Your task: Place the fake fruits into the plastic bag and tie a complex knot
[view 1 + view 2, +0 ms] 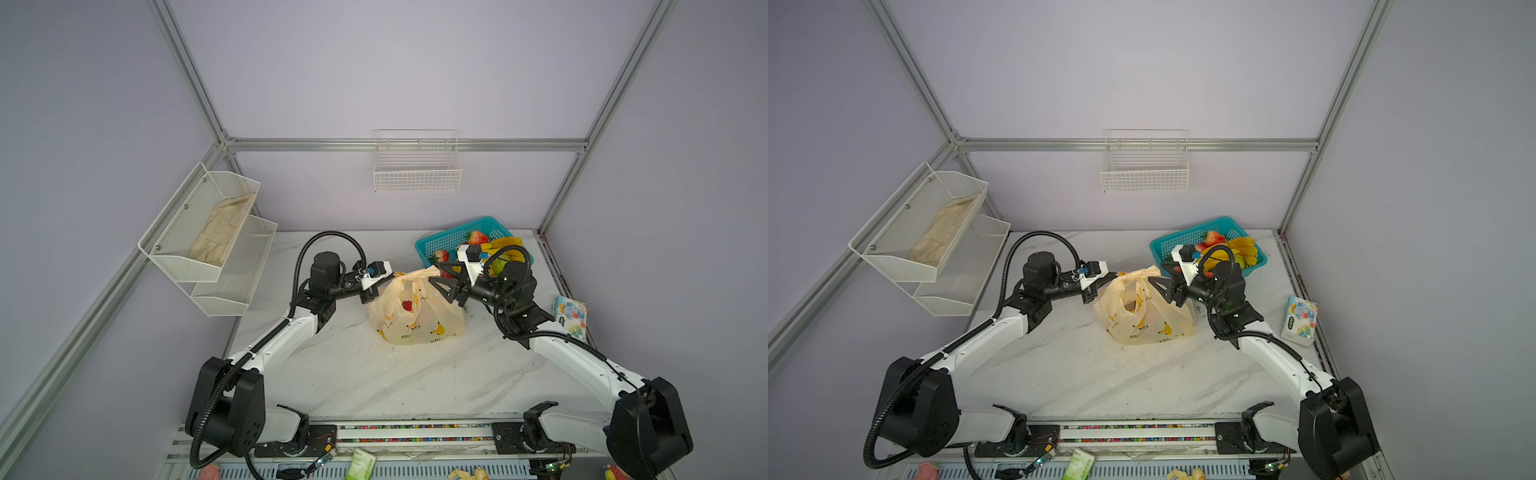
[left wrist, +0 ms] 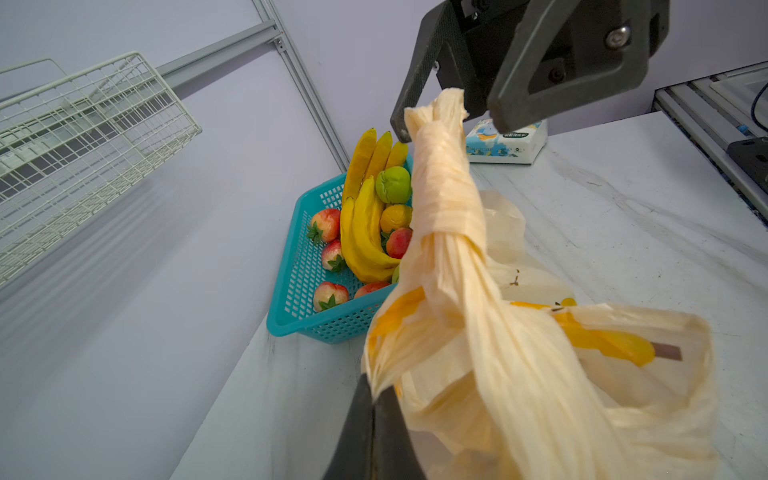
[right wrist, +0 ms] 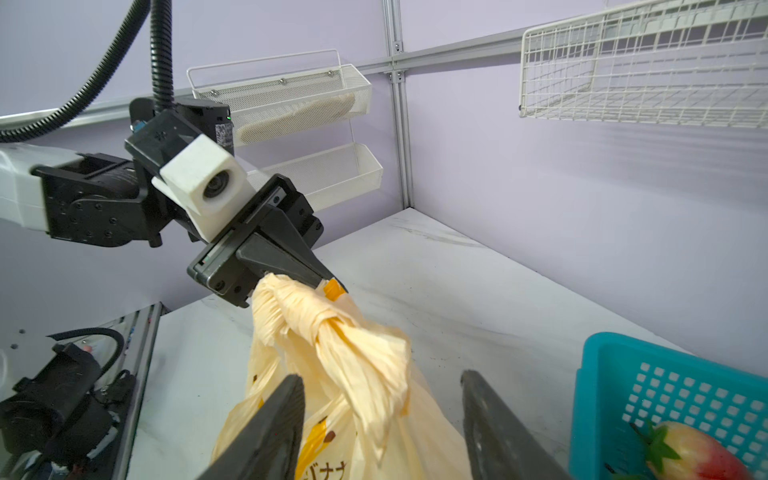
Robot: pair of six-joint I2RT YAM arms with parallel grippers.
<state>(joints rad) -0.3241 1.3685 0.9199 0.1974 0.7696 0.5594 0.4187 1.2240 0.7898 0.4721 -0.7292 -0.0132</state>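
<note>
The plastic bag (image 1: 415,320) (image 1: 1148,322) stands mid-table, and a red fruit (image 1: 407,306) shows through its mouth. Its handle strips are twisted into a knot (image 1: 405,279) (image 2: 449,199) (image 3: 316,320). My left gripper (image 1: 392,276) (image 2: 374,390) (image 3: 332,284) is shut on the strip left of the knot. My right gripper (image 1: 435,272) (image 3: 381,376) (image 2: 449,124) is open, its fingers apart on either side of the strip's loose end. More fake fruits, among them bananas (image 2: 365,224), strawberries (image 2: 326,224) (image 3: 698,453) and a green fruit (image 2: 392,185), lie in the teal basket (image 1: 440,241) (image 2: 299,282).
The teal basket sits at the back right, right behind my right wrist. A tissue pack (image 1: 570,316) (image 1: 1300,320) stands by the right table edge. White mesh shelves (image 1: 208,232) hang on the left wall and a wire basket (image 1: 417,166) on the back wall.
</note>
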